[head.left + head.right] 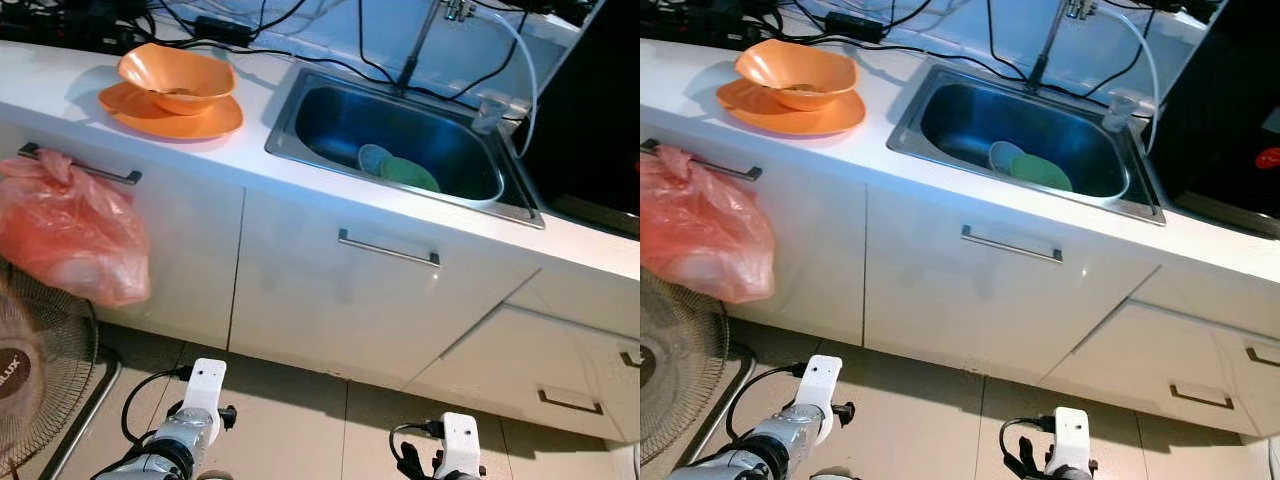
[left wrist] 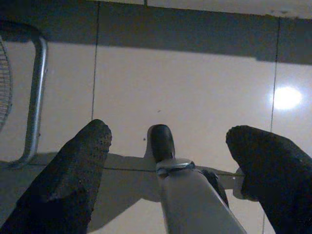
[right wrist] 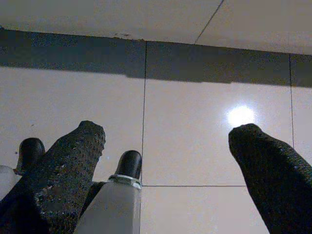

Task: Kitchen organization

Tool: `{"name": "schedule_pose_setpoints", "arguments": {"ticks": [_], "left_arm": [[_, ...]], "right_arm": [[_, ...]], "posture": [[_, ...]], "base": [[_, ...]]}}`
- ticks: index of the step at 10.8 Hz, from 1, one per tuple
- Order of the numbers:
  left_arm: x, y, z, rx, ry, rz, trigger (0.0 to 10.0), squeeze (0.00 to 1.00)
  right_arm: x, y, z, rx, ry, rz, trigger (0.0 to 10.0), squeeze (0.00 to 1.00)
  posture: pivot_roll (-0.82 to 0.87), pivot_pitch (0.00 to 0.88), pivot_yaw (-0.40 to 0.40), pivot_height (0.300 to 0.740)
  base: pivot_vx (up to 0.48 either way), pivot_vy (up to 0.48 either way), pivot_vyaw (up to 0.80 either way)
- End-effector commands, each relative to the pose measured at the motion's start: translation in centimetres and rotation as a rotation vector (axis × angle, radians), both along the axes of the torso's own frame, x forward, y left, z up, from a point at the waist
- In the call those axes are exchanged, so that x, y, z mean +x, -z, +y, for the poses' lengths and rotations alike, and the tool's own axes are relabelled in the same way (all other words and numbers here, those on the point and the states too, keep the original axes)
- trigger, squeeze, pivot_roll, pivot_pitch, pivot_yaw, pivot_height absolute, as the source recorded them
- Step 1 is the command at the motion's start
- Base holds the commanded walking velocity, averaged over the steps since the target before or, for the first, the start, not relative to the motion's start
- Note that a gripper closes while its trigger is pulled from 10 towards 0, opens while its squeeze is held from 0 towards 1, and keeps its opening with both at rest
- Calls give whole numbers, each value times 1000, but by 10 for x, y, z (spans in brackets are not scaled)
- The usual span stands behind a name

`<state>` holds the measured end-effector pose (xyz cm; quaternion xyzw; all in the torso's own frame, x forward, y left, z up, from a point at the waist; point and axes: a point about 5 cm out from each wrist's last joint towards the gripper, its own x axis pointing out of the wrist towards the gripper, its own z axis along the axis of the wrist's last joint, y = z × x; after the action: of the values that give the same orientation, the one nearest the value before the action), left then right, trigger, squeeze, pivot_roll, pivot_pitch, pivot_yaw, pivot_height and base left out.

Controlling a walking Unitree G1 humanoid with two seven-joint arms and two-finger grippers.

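Both arms [image 1: 190,420] hang over the tiled floor.

The two head views look forward and steeply down from above, both taking in the white counter [image 1: 300,190] and steel sink [image 1: 400,135] toward twelve o'clock, the right eye's picture shifted slightly sideways. Each wrist camera points down along its own spread black fingers [image 2: 78,170] at the nearby tiled floor [image 3: 185,141], which both share with the head views' six o'clock edge.
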<state>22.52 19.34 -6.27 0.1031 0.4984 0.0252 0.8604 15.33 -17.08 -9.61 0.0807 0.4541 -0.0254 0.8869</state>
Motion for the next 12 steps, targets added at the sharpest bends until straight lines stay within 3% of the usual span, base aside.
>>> {"name": "schedule_pose_setpoints", "arguments": {"ticks": [1, 3, 6, 9, 12], "left_arm": [[3, -1, -6, 1, 42, -3, 10000, 0], [4, -2, -5, 28, 89, -1, 10000, 0], [6, -3, -5, 51, 168, 8, 10000, 0], [9, -5, -6, 98, 318, 12, 10000, 0], [9, -5, -7, 137, 461, 34, 10000, 0]], "right_arm": [[-6, 1, -13, -26, 35, 25, 10000, 0], [-7, 2, -15, -28, 42, 32, 10000, 0], [-14, 4, -18, -36, 47, 53, 10000, 0], [-20, 6, -23, -41, 88, 71, 10000, 0], [-29, 7, -31, -29, 230, 65, 10000, 0]], "posture": [[248, 0, -220, 740], [245, 1, -216, 740], [240, 0, -208, 740], [223, 0, -184, 740], [156, 0, -78, 740]], "base": [[0, 0, 0], [0, 0, -628], [0, 0, 0], [0, 0, 0], [0, 0, 0]]}}
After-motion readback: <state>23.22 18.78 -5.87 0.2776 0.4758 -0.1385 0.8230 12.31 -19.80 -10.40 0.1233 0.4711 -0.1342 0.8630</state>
